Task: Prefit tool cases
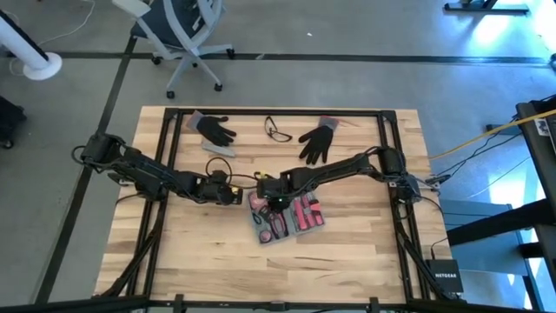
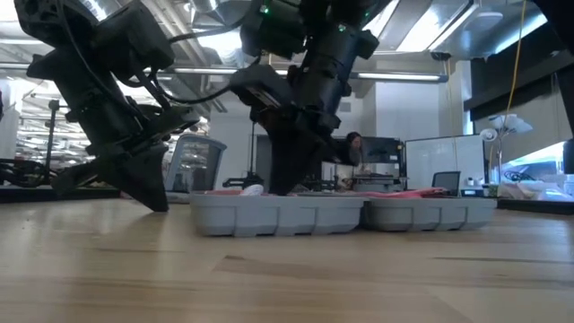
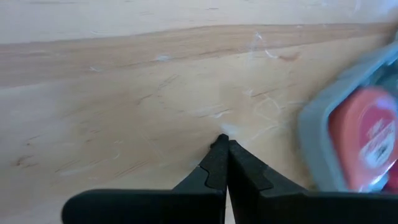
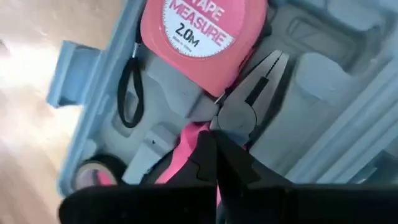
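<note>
Two arms meeting over an opened tool case (image 1: 287, 217), which lies flat on the wooden tabletop (image 1: 174, 261) a little toward its near edge, about midway between the side edges. Both halves face up, with pink-handled tools seated in the moulded recesses. The right gripper (image 4: 214, 140) hangs low over the case, its fingers pressed together with nothing between them, the tips just at the pivot of the pliers (image 4: 249, 99), beside the pink tape measure (image 4: 205, 31). The left gripper (image 3: 222, 142), likewise pressed together and empty, sits low over bare wood just beside the case's left wall. Two black gloves (image 1: 213, 129) and a pair of safety glasses (image 1: 278, 130) lie along the far edge, well apart from the work.

Likely hazards: closed tips pushing down on the pliers may skate off the smooth metal and tip neighbouring tools out of their recesses; a sideways nudge from the left gripper may slide the light case across the wood, spoiling the right arm's aim.
</note>
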`<state>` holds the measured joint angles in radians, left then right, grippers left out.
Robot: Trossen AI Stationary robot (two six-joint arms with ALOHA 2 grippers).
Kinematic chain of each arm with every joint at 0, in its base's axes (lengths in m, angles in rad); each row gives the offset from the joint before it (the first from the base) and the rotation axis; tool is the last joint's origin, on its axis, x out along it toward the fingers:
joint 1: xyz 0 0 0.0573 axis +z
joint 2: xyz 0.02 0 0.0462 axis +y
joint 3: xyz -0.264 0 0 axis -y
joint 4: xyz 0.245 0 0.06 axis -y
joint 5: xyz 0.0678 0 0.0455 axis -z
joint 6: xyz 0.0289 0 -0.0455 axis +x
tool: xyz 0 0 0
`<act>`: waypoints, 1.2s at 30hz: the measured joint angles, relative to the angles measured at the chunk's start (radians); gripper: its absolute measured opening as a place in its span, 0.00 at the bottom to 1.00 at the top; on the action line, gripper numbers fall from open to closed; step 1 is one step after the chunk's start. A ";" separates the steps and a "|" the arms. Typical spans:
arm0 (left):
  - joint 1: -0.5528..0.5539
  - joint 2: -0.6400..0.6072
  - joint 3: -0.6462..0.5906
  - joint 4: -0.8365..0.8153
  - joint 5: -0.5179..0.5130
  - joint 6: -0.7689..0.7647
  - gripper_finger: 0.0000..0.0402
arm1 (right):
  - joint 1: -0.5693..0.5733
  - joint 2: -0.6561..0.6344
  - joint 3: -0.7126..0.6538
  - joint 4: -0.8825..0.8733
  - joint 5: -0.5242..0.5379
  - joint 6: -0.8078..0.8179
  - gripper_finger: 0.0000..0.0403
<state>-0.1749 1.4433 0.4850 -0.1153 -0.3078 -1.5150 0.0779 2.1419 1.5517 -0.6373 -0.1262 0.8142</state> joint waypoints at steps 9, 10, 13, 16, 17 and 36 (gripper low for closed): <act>0.036 -0.004 -0.001 -0.004 0.002 0.017 0.00 | -0.043 -0.259 0.034 -0.298 0.285 -0.078 0.00; 0.043 -0.004 -0.001 -0.004 0.002 0.025 0.00 | -0.036 -0.268 0.031 -0.342 0.309 -0.069 0.00; 0.057 -0.010 -0.001 -0.004 0.000 0.033 0.00 | -0.030 -0.282 0.016 -0.426 0.351 -0.054 0.00; 0.068 -0.015 -0.002 -0.005 -0.007 0.051 0.00 | -0.037 -0.286 -0.066 -0.390 0.300 -0.051 0.00; 0.071 -0.016 -0.002 -0.006 -0.006 0.058 0.00 | -0.036 -0.282 -0.117 -0.355 0.269 -0.038 0.00; 0.096 -0.023 -0.002 -0.006 0.012 0.057 0.00 | -0.005 -0.440 -0.400 -0.088 0.137 0.155 0.00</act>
<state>-0.0793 1.4200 0.4828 -0.1217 -0.2958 -1.4582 0.0731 1.7014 1.1515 -0.7256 0.0112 0.9696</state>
